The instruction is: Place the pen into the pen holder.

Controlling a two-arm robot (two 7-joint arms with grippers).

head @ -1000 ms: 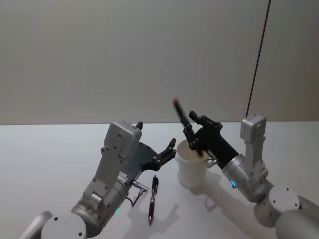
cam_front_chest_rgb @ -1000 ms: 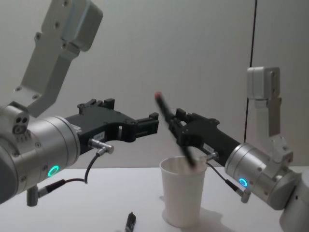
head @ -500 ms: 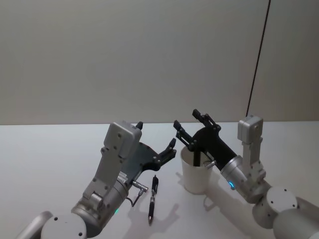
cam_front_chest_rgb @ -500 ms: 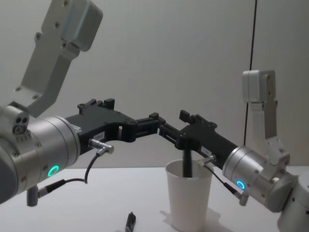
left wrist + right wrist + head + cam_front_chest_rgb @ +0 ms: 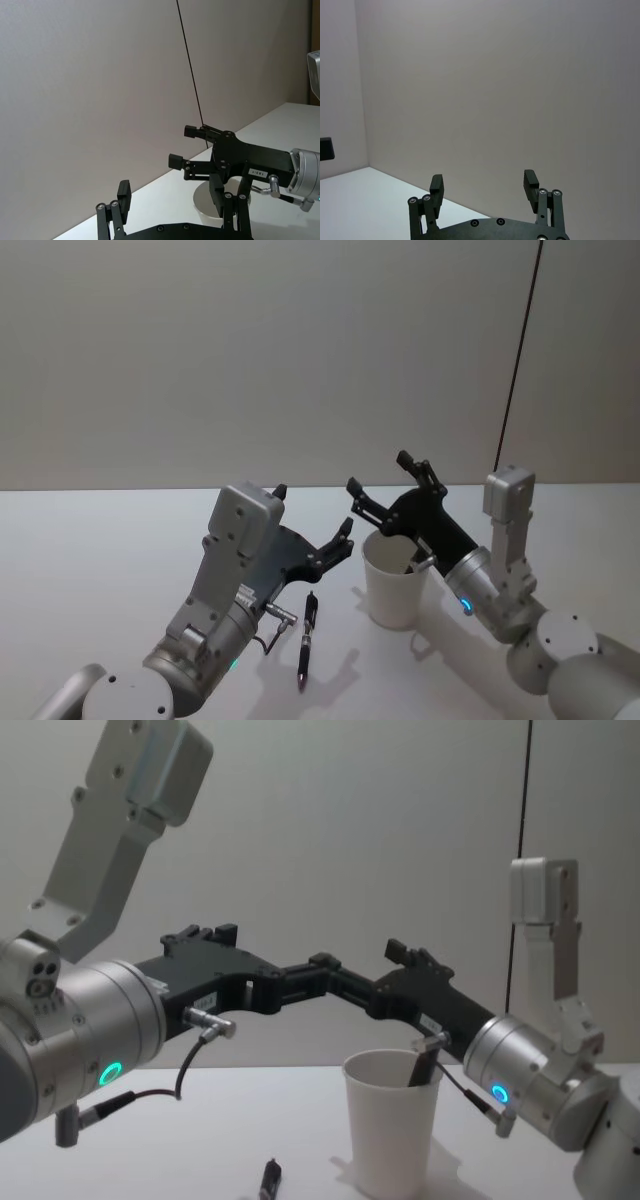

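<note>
The plain white paper cup (image 5: 390,585), tapered with a rolled rim, stands upright on the pale grey table (image 5: 100,560), a little toward its right edge and well short of its far edge; from the chest it shows side-on (image 5: 392,1130); inside it a dark pen (image 5: 420,1068) leans against the rim on the right, its top well above the edge, behind the right gripper. The right gripper (image 5: 377,472) hangs just above the cup's mouth, its two black fingers spread wide apart and holding nothing (image 5: 483,180). Left of the cup, apart from it, a second black pen with a reddish tip (image 5: 307,638) lies flat on the table, pointing toward the near edge. Above that pen the left gripper (image 5: 313,510) hovers, its fingers likewise parted and empty, its tips close to the right gripper's (image 5: 275,955).
</note>
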